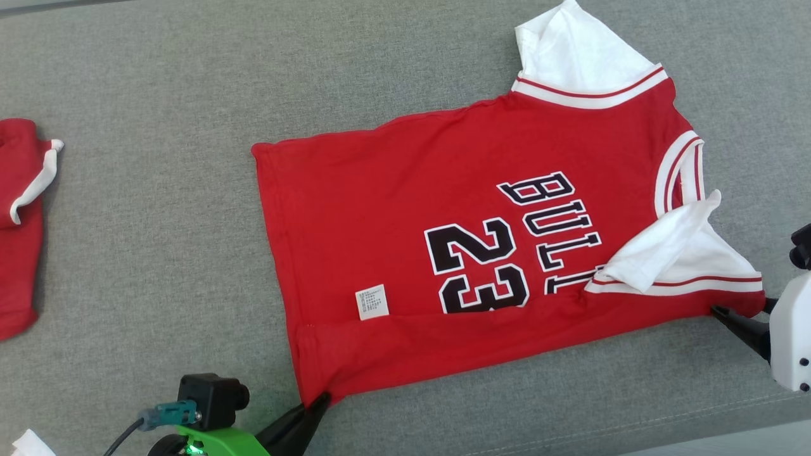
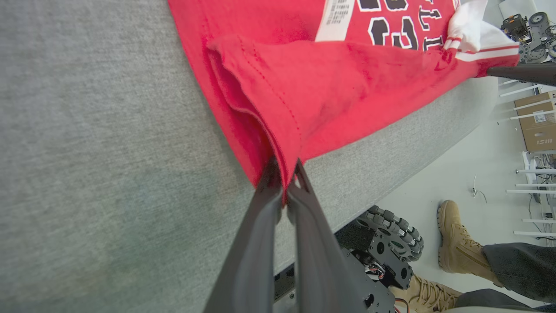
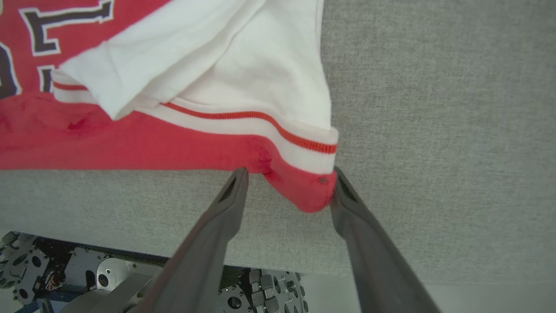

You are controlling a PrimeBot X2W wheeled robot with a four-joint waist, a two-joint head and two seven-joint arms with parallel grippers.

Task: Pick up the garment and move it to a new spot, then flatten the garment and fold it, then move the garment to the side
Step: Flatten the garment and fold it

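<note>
Slim left fingers pinching red jersey, woven grey surface

Red jersey with white sleeves, black white-edged lettering, red-and-white striped trim, grey woven surface, red cloth with white edging at frame's left

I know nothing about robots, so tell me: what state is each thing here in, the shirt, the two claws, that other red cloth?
Jersey: spread on the grey surface, near edge folded over.
Near sleeve: flipped onto the lettering.
Left gripper: shut on the jersey's hem corner.
Right gripper: open, fingers either side of the jersey's corner below the sleeve.
Second red garment: bunched at the left.
</note>
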